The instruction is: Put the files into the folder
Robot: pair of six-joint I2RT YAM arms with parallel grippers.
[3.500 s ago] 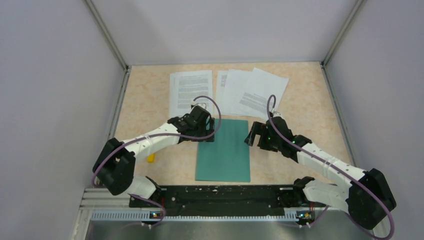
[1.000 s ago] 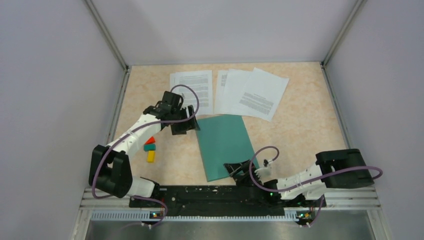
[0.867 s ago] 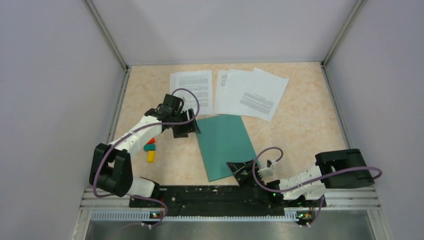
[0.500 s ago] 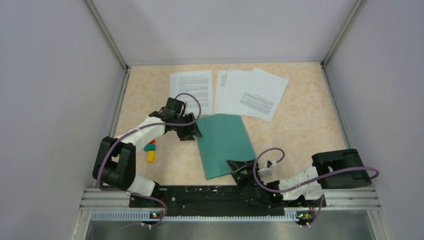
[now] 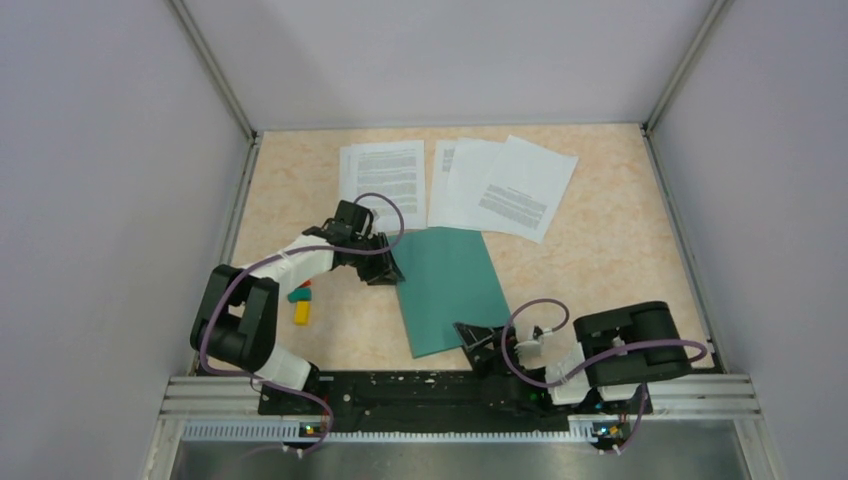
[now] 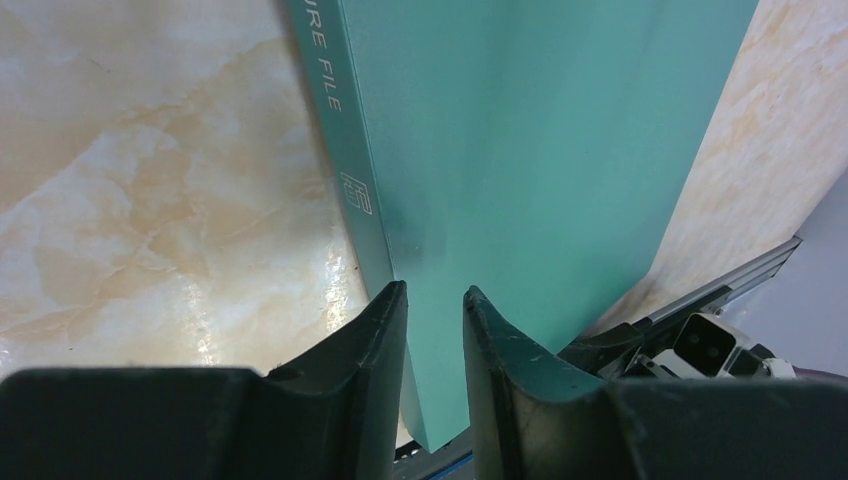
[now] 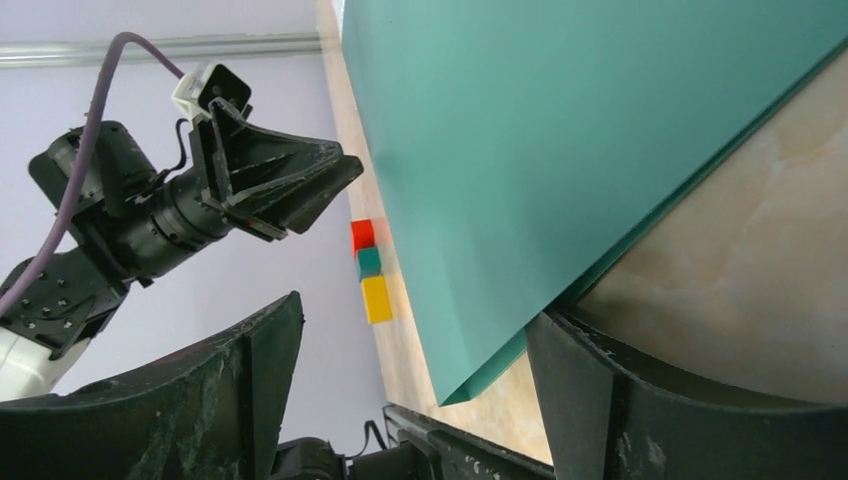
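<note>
One table (image 5: 620,260): pale marbled top, walled on three sides.
Folder (image 5: 450,290): teal and closed, in the middle of the table, turned askew with its far end swung left. Just beside the files on their near side. Left edge at the left gripper (image 5: 388,272), near right corner at the right gripper (image 5: 470,335). Letters "FILE" along the spine edge in the left wrist view.
Files (image 5: 510,185): white printed sheets along the far edge, all outside the folder. Two overlapping on the left, the others fanned and overlapping on the right.
Left gripper (image 6: 435,295): low at the folder's left edge. Fingers (image 6: 375,340) nearly together, with the spine edge running into the narrow gap. Cannot tell whether pinching or merely straddling it.
Right gripper (image 7: 415,310): low at the near right corner, spread wide and released. Folder corner between the fingers (image 7: 590,380), nothing grasped.
Three blocks (image 7: 369,262): red, teal and yellow, in a short row left of the folder and apart from it.
</note>
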